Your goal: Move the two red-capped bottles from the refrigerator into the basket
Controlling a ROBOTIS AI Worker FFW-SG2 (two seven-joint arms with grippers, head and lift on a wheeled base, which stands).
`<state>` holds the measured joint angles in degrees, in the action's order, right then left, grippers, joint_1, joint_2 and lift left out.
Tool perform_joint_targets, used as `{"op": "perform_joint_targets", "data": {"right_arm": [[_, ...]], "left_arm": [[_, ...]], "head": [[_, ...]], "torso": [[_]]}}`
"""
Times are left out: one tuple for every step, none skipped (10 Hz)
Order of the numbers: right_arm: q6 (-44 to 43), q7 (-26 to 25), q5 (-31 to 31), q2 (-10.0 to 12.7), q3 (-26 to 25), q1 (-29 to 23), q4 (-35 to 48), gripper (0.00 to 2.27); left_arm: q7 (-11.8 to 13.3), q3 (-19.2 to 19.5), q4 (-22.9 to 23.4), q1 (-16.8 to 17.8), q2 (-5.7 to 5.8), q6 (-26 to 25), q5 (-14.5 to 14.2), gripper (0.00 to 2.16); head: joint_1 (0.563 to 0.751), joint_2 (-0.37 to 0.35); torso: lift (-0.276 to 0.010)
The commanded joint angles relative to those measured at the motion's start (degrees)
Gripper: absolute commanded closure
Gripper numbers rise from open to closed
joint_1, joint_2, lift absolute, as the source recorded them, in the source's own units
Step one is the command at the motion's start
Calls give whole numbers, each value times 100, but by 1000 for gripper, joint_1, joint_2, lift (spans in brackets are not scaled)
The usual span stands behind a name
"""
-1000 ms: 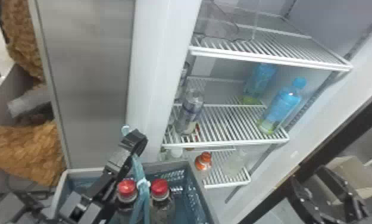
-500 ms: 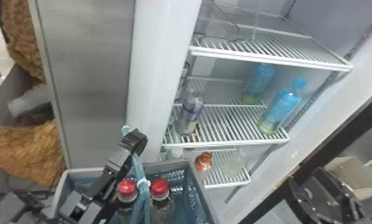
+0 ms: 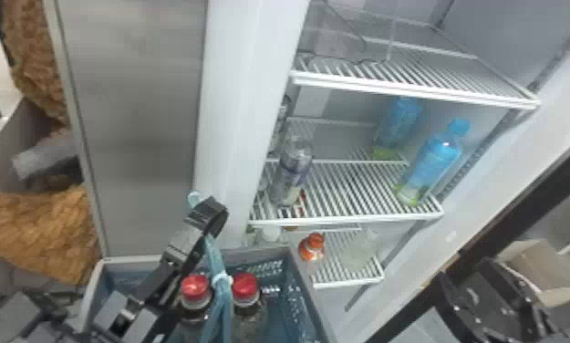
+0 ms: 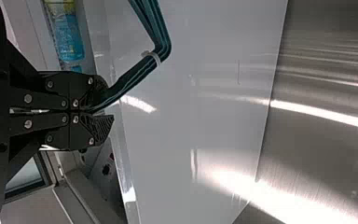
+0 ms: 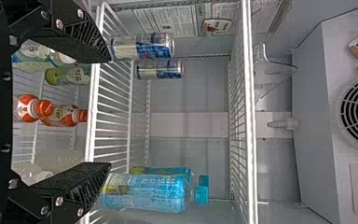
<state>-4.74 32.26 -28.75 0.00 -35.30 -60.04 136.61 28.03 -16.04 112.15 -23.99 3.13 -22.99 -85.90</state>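
Red-capped bottles (image 3: pixel 245 289) number 2; both look dark-bodied.

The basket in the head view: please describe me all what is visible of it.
The basket looks like blue plastic, with perforated walls and a grey rim. Open on top, it sits before the refrigerator, its near part out of view. Two red-capped bottles stand inside; a teal strap, right at the left gripper, crosses over it.

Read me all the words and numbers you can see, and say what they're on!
No words or numbers read clearly.
Upper can: print too small.
Front blue bottle: letters too blurred.
Left orange bottle: label too small.
White sheet: lines too tiny.
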Motion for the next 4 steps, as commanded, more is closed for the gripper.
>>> {"op": "perform_joint_targets", "data": {"right_arm": [[23, 0, 7, 5, 0, 0, 1, 248], [37, 0, 19, 5, 0, 0, 1, 248], [66, 0, 19, 5, 0, 0, 1, 248], [66, 0, 19, 5, 0, 0, 1, 248]], "left_arm": [[0, 4, 0, 9, -14, -21, 21, 1204], [0, 4, 0, 9, -14, -21, 21, 1204], [0, 4, 0, 9, -14, -35, 32, 1204], [0, 4, 0, 9, -14, -35, 32, 1204]], "head": [[695, -350], [695, -350], [695, -350], [695, -350]], "torso": [[0], [0], [0], [0]]}}
